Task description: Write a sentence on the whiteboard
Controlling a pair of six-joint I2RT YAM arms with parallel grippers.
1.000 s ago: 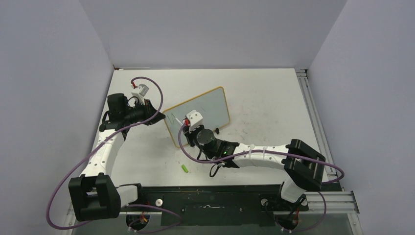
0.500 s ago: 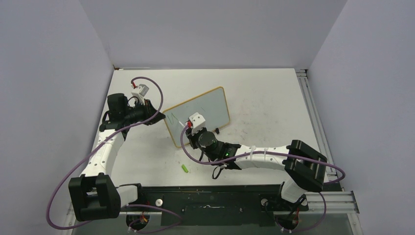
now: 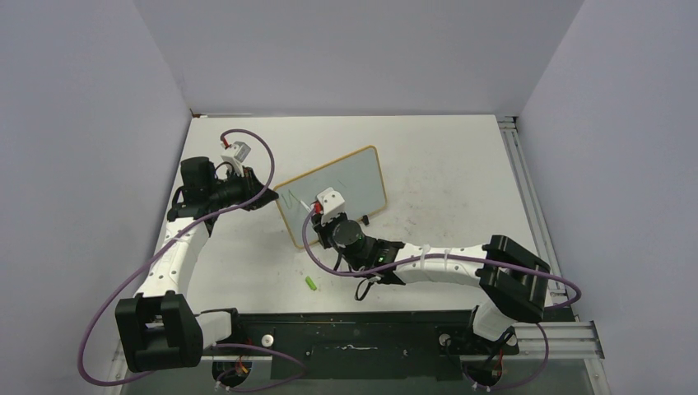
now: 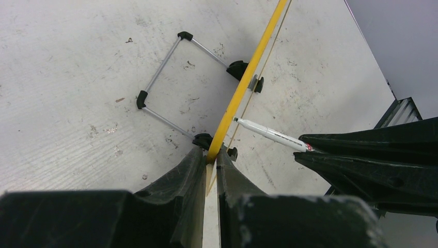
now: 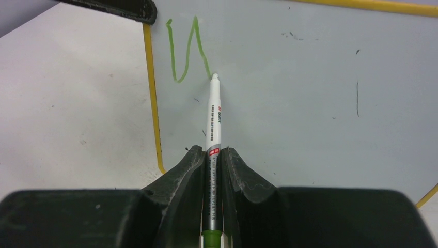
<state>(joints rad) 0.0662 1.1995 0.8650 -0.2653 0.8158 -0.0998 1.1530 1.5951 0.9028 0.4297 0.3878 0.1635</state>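
Observation:
The whiteboard (image 3: 350,177), white with a yellow frame, stands tilted on the table. My left gripper (image 3: 262,191) is shut on its left edge; the left wrist view shows the frame (image 4: 243,85) edge-on between the jaws (image 4: 210,160). My right gripper (image 3: 323,216) is shut on a white marker (image 5: 213,113) whose tip touches the board (image 5: 310,93). The sentence is only a short green zigzag stroke (image 5: 186,49) near the board's left edge, ending at the marker tip. The marker also shows in the left wrist view (image 4: 271,134).
A green marker cap (image 3: 311,283) lies on the table in front of the board. The board's wire stand (image 4: 165,82) with black feet rests behind it. Purple walls close in the table on three sides.
The right gripper has moved the marker tip down and right along the board, leaving the green zigzag stroke visible. The left gripper and the board have not moved.

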